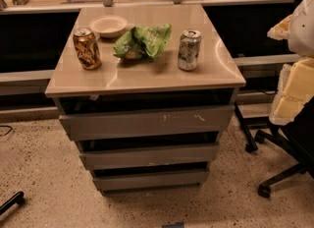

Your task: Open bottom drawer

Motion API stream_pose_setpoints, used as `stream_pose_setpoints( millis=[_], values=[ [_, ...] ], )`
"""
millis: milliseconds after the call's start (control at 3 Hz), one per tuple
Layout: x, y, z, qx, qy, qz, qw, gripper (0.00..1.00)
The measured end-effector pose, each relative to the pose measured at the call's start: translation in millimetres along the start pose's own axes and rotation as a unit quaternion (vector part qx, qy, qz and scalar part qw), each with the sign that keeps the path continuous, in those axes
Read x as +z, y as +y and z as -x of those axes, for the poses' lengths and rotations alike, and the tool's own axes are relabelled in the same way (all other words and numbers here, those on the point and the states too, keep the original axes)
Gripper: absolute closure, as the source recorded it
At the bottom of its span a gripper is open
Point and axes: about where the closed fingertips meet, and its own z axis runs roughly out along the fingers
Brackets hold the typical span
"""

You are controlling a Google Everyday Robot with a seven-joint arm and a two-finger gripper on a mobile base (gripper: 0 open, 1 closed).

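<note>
The bottom drawer [151, 179] is the lowest, narrowest grey front of the beige-topped cabinet [147, 74]. It sits just above the speckled floor, with a dark gap above it. Over it are the middle grey front [149, 156] and the tall front with white scratch marks [147, 122]. All three fronts stand about in line with each other. My gripper [294, 89] shows as white and pale yellow shapes at the right edge, close to the camera. It is well to the right of the cabinet and touches nothing on it.
On the cabinet top stand an orange can [87, 48], a white bowl [108, 25], a green crumpled bag [144, 41] and a silver-green can [189, 50]. A black office chair base [274, 168] stands on the right. A black leg [12, 202] lies on the floor at the bottom left.
</note>
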Motion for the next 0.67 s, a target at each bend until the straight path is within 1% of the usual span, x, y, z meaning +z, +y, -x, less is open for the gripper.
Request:
stream_pose_setpoints(
  millis=[333, 667],
  values=[
    [0.0, 0.0, 0.0, 0.0, 0.0, 0.0, 1.0, 0.0],
    [17.6, 8.2, 0.3, 0.003, -0.015, -0.002, 0.9999, 0.18]
  ],
)
